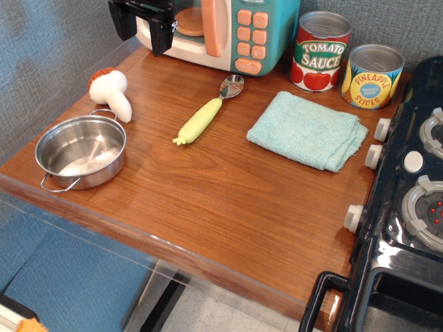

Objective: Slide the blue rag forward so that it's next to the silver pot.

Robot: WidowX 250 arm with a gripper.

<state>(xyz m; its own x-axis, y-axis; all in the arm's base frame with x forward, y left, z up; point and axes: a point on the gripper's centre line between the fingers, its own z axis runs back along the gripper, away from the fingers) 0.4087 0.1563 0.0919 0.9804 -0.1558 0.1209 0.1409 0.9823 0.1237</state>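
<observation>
The blue rag (308, 130) lies folded flat on the wooden counter at the back right, beside the toy stove. The silver pot (81, 151) stands upright and empty near the counter's front left edge, far from the rag. My gripper (143, 22) is black and sits high at the top left, in front of the toy microwave, well away from both rag and pot. Its fingers look spread apart and hold nothing.
A yellow-handled spoon (205, 113) lies between rag and pot. A toy mushroom (112, 92) lies behind the pot. A tomato sauce can (320, 51) and a pineapple can (373, 76) stand behind the rag. The microwave (228, 31) is at the back, the black stove (412, 200) at right.
</observation>
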